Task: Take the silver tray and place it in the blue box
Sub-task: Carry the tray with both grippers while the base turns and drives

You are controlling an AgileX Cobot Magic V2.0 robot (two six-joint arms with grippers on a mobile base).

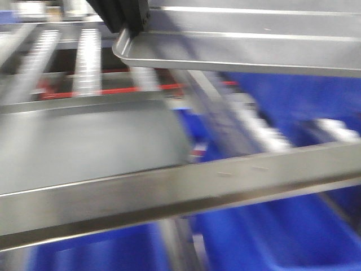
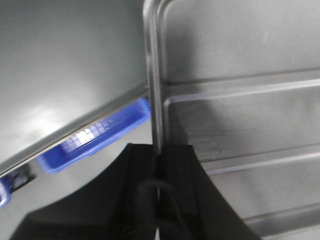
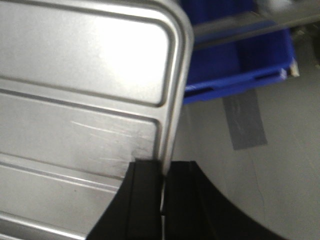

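Observation:
The silver tray (image 1: 242, 48) hangs in the air at the top of the blurred front view, shiny, with a rolled rim. My left gripper (image 1: 128, 27) is shut on its left end. In the left wrist view the black fingers (image 2: 142, 165) of the left gripper (image 2: 159, 148) pinch the tray's rim, and the ribbed floor (image 2: 240, 115) lies to the right. My right gripper (image 3: 163, 165) is shut on the opposite rim of the tray (image 3: 85, 100). A blue box (image 1: 293, 231) shows below the rack, and its lipped rim (image 3: 235, 80) sits beyond the tray's corner.
A steel rack rail (image 1: 169, 195) crosses the front view under the lifted tray. A larger dull grey tray (image 1: 84, 147) lies on the rack at left. Roller tracks (image 1: 87, 59) run behind it. A strip of grey tape (image 3: 245, 120) marks the floor.

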